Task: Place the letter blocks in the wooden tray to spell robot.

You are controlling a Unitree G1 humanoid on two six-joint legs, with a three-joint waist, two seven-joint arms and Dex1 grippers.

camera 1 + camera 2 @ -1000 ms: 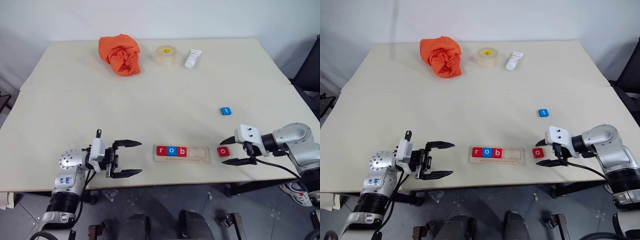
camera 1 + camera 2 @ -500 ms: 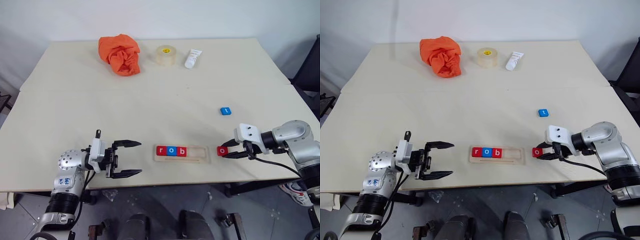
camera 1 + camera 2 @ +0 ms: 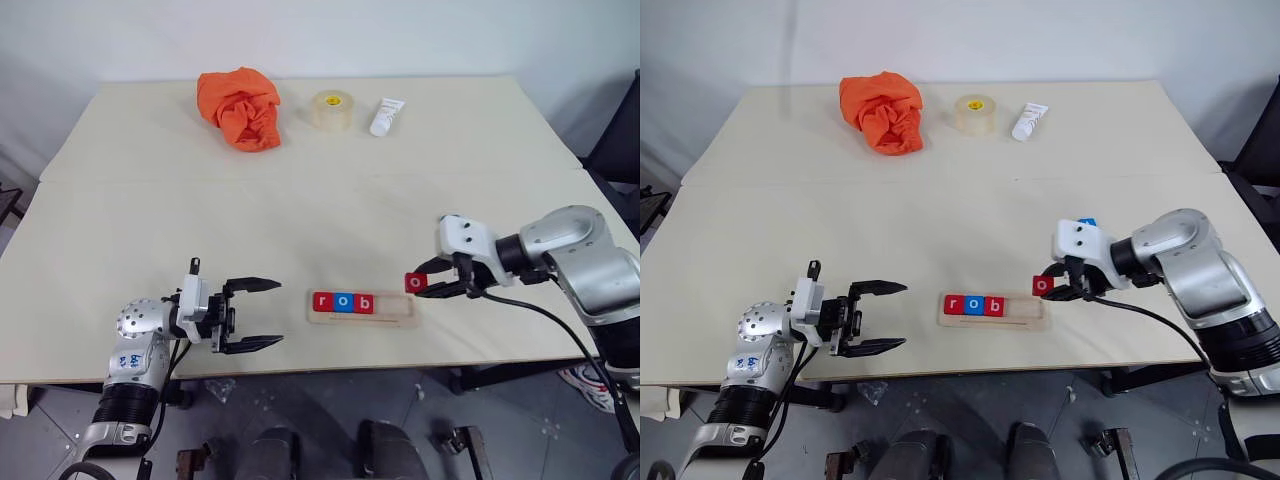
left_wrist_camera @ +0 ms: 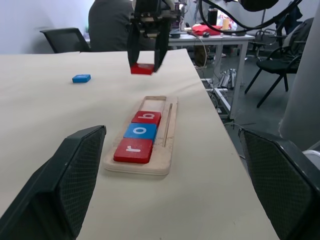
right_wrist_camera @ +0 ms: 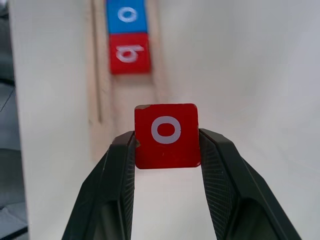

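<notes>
The red o block [image 5: 166, 135] is pinched in the right end effector [image 3: 428, 285], raised above the wooden tray [image 3: 362, 307]'s vacant right end. Tiles r, o, b fill its left part. The blue t block [image 4: 81, 78] lies beyond on bare counter [image 3: 300, 210]. The left end effector [image 3: 250, 315] is spread, left of the tray, near the front edge.

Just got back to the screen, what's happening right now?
The right gripper is shut on the red o block, lifted off the table and held over the right end of the wooden tray. The tray already holds r, o and b. The blue t block lies on the table beyond. The left gripper is open and holds nothing, left of the tray.
</notes>
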